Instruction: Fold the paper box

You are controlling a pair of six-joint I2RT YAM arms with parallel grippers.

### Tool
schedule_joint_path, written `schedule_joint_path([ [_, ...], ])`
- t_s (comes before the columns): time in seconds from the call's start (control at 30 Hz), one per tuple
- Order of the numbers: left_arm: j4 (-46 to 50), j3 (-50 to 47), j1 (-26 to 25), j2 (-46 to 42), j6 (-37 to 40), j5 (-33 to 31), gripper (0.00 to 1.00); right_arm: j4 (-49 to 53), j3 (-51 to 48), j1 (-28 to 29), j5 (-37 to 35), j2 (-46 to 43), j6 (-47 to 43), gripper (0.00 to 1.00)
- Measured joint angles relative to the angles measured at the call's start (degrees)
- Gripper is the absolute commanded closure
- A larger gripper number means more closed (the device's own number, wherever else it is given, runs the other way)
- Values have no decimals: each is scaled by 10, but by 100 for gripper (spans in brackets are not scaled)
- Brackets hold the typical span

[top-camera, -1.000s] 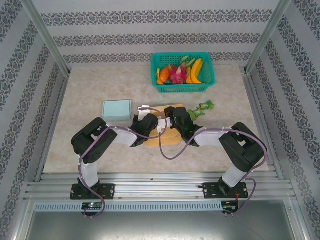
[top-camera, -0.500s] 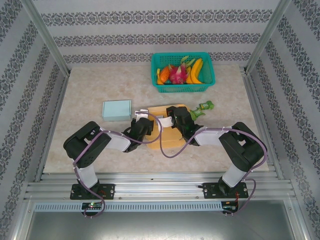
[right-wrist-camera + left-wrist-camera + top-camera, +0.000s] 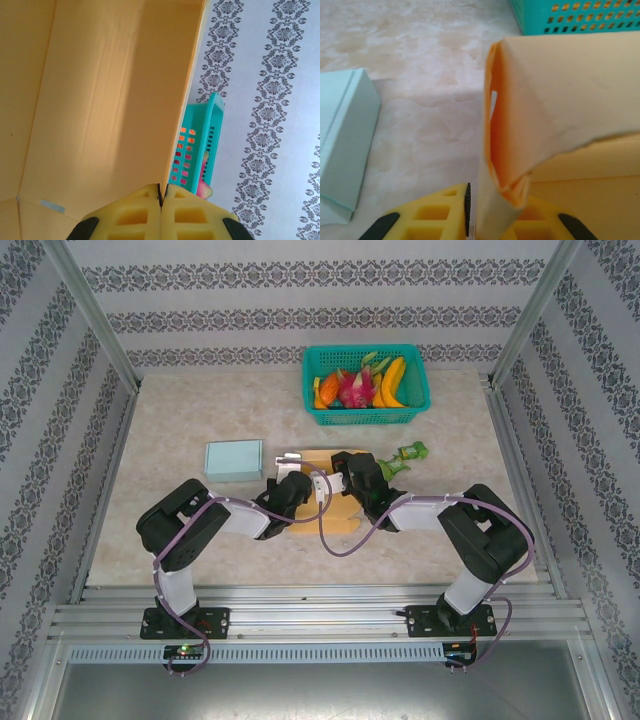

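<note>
The orange paper box lies mid-table between both grippers, partly folded. In the left wrist view, a doubled-over side wall of the box stands upright between the yellow fingers. My left gripper is open around this wall, with a thin gap showing at the left pad. It reaches the box's left side. My right gripper is shut on the thin edge of a raised box panel, at the box's right side.
A light blue box lies just left of the work. A teal basket of toy fruit stands at the back. A green toy lies right of the orange box. Metal frame rails border the table.
The left arm drew back toward the left, then came forward to the box again. The box's near edge has shifted slightly away from the arms. The right gripper has kept its hold.
</note>
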State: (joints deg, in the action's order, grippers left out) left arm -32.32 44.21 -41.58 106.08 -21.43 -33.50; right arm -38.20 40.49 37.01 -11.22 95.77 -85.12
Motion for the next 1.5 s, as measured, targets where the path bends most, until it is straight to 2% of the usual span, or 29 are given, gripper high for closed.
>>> schedule_joint_path([
  [0.1,6,4,-3,0,-7,-22,83,-5,0,0,6,0,9,99],
  [0.13,6,4,-4,0,-7,-26,84,-6,0,0,8,0,13,93],
  [0.3,1,-1,-3,0,-4,-19,88,6,0,0,30,-9,37,86],
  [0.37,1,-6,-3,0,-5,-19,90,21,-3,0,39,-23,48,78],
  [0.43,1,-11,1,0,-5,-21,92,40,-8,-2,47,-41,62,74],
  [0.7,2,-22,3,-9,-14,-21,100,83,-14,-9,82,-91,96,66],
  [0.8,2,-39,12,-24,-19,-9,100,102,-17,-18,100,-119,139,65],
  [0.97,2,-61,36,-47,-35,34,100,106,-15,-35,122,-177,322,65],
  [1.13,-8,-86,42,-68,-47,67,100,151,18,-26,88,-210,591,68],
  [1.33,-52,-142,42,-96,-59,76,100,179,1,-15,66,-245,883,61],
  [1.5,-81,-157,41,-96,-65,79,100,171,-13,-15,89,-203,1029,60],
])
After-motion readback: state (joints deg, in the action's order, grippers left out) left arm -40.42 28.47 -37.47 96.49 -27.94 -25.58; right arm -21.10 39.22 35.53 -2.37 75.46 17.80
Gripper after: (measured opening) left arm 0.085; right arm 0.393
